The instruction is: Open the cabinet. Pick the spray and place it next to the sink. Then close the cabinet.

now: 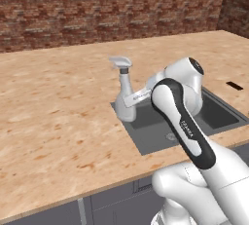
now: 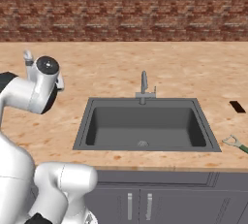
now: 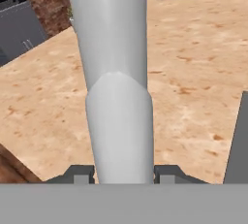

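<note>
The pale spray (image 1: pixel 124 90) is held upright at the left rim of the sink (image 1: pixel 156 136), its base up in the air above the counter. My gripper (image 3: pixel 123 174) is shut on the spray's body (image 3: pixel 120 116), which rises between the two dark fingertips (image 3: pixel 80 173). In the right base view my forearm covers most of the spray, and just its nozzle (image 2: pixel 28 56) peeks out above. The dark basin (image 2: pixel 87 121) lies right of it, with the thin faucet (image 2: pixel 144 86) at its back edge. Grey cabinets are in view.
A small black object (image 2: pixel 237 106) lies on the counter right of the sink, and a green-handled tool (image 2: pixel 236 143) sits near the front right edge. Grey base doors (image 2: pixel 140 203) run under the counter. A brick wall (image 1: pixel 112 5) backs the wide wooden counter (image 1: pixel 53 107).
</note>
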Controlling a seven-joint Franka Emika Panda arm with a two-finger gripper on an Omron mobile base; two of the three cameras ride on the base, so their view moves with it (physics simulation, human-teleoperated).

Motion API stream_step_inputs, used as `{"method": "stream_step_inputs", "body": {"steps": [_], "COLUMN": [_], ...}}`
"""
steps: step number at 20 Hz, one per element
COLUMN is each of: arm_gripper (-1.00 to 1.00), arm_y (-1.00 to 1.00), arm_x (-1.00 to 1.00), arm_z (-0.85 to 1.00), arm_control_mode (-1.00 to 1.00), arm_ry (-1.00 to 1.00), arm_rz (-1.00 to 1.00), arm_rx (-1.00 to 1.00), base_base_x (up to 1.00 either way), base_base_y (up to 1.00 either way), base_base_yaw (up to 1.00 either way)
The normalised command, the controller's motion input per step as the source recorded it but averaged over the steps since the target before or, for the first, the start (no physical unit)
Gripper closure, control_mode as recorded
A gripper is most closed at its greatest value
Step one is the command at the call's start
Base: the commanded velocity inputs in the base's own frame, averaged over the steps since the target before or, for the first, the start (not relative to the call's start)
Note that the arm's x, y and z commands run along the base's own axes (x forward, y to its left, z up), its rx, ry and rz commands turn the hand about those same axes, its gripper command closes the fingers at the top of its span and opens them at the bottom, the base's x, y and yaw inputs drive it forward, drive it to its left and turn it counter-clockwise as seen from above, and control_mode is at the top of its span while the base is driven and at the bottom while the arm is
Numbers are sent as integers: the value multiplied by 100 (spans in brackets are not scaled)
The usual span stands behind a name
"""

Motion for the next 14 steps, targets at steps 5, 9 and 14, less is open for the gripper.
{"method": "stream_step_inputs", "body": {"steps": [5,9,14], "arm_gripper": [100,100,100], "arm_y": [0,0,0], "arm_x": [3,13,36], "arm_z": [-5,-1,0], "arm_control_mode": [-100,-100,-100], "arm_ry": [-22,-9,10], "arm_rz": [5,4,0], "arm_rx": [0,0,-1], "base_base_x": [0,0,0], "base_base_y": [0,0,0], "base_base_yaw": [0,0,0]}}
